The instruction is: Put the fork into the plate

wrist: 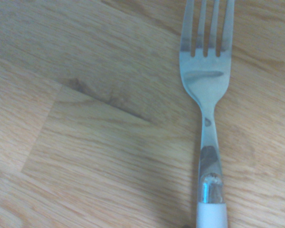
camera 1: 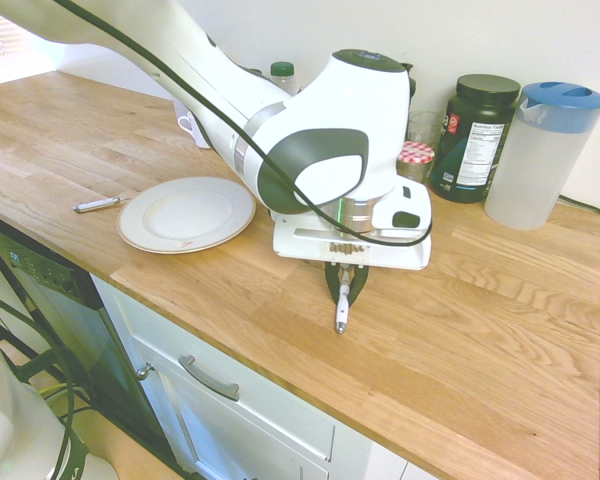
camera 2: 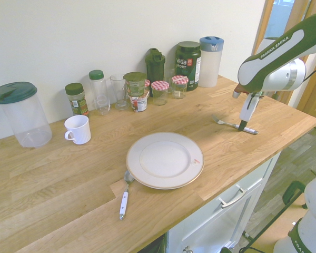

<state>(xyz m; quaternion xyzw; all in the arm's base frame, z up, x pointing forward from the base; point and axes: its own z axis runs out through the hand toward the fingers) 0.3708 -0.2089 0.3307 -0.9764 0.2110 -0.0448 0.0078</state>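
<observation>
Fork (wrist: 206, 95) flat on counter (camera 1: 500, 330); gripper (camera 2: 244, 125) down around handle, closure unclear. Grasp step; next lift, carry to plate (camera 2: 165, 159).

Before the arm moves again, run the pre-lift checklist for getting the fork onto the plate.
1. Gripper down at the fork, on its white handle: ok.
2. Fingers closed firmly on the handle: cannot tell.
3. Fork flat on the wooden counter, tines clear of other items: ok.
4. Plate empty, nothing in its centre: ok.
5. Counter between fork and plate free of objects: ok.
6. Spoon beside the plate, outside the path: ok.
</observation>
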